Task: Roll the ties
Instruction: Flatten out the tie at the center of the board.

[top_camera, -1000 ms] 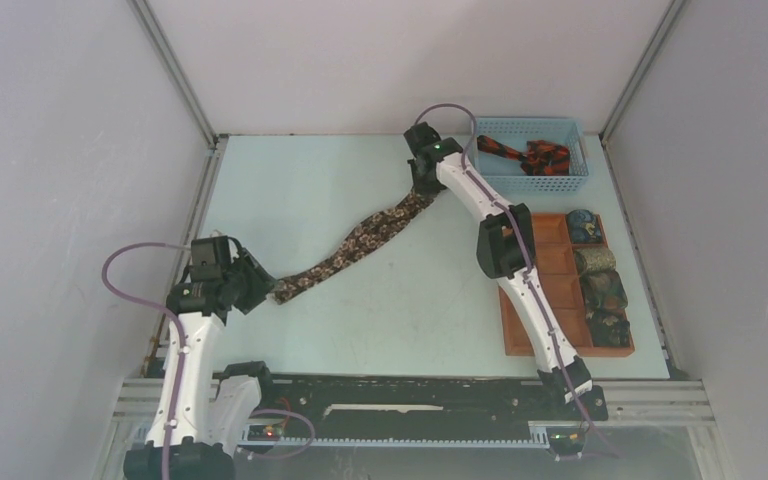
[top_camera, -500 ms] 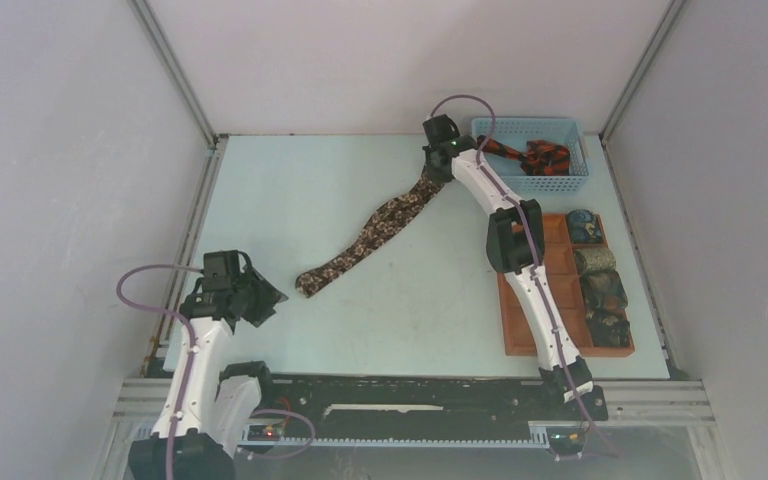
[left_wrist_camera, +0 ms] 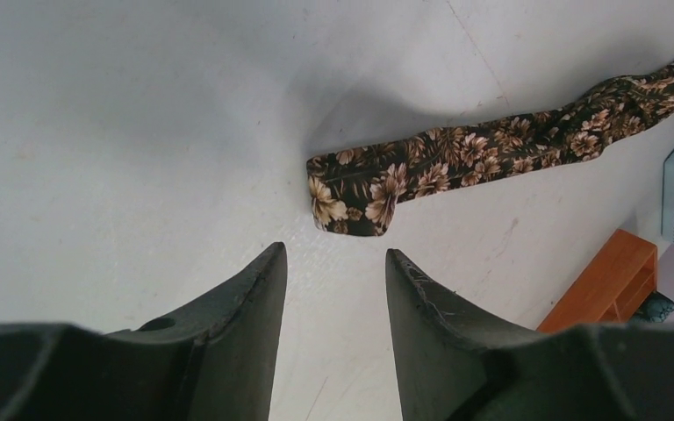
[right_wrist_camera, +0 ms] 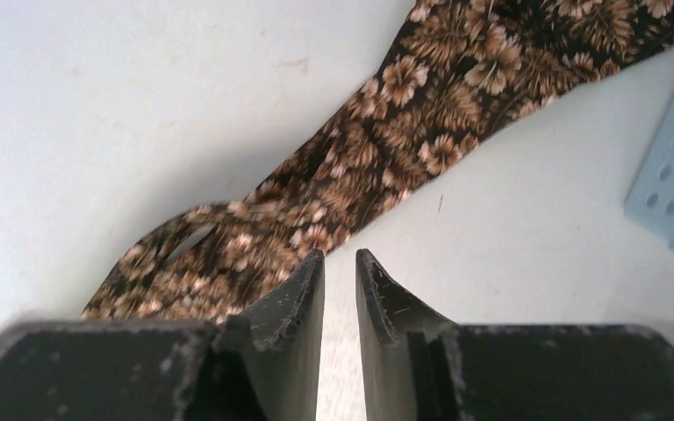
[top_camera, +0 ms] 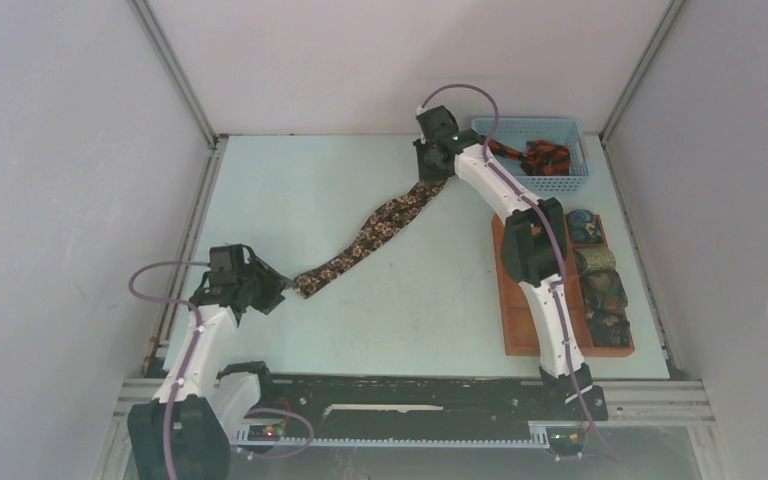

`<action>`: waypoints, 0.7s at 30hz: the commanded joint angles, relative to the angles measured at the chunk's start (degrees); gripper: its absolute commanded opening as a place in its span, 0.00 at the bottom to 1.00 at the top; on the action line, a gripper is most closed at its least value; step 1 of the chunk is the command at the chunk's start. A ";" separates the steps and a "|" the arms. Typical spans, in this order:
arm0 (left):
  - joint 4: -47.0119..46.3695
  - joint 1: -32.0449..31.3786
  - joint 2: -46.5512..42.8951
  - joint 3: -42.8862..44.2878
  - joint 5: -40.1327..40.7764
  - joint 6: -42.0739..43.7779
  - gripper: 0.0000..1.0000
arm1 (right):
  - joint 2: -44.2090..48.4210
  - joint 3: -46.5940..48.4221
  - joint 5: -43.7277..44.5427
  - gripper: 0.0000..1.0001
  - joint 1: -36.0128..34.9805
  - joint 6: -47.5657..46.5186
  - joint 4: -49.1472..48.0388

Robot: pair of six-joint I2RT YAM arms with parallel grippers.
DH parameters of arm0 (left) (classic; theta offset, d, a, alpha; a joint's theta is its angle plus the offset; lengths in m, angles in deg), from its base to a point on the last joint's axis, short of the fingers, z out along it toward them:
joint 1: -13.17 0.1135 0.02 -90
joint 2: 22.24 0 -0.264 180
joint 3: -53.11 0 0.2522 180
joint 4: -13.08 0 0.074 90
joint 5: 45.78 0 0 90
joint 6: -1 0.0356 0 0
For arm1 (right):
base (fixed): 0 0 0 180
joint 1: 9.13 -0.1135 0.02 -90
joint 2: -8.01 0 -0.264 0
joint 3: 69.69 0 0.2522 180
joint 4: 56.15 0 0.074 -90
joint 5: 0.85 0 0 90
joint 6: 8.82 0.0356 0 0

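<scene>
brown flower tie [top_camera: 375,232]: flat, slanting from the left-edge side up toward the far edge | left gripper [left_wrist_camera: 335,263]: spread, just short of its near end | right gripper [right_wrist_camera: 340,263]: fingers almost together at far end, pinching unclear

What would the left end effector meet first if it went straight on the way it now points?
Most likely the near end of the brown floral tie, lying just beyond the left end effector; depth is unclear.

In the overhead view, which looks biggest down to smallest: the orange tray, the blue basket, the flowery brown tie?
By area covered:
1. orange tray, partly behind the right arm
2. blue basket
3. brown tie, long but narrow
</scene>
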 commanded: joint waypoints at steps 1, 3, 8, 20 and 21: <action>-6.82 -0.86 4.06 -0.13 -1.47 -0.45 0.51 | 10.17 -8.40 -1.37 0.23 -0.49 1.64 -1.73; -8.56 -1.85 5.38 -0.29 -1.34 -0.40 0.51 | 13.53 -14.62 -1.34 0.23 -0.49 2.07 -2.86; -10.54 -4.79 9.79 0.08 0.08 0.09 0.51 | 22.12 -27.50 -1.80 0.23 -0.08 3.45 -7.01; -11.95 -8.56 12.15 -0.19 1.36 0.55 0.06 | 31.15 -42.82 -4.46 0.22 -0.40 5.74 -10.72; -11.38 -8.81 10.97 -0.38 1.50 0.45 0.02 | 31.41 -43.14 -4.53 0.22 -0.49 5.74 -10.66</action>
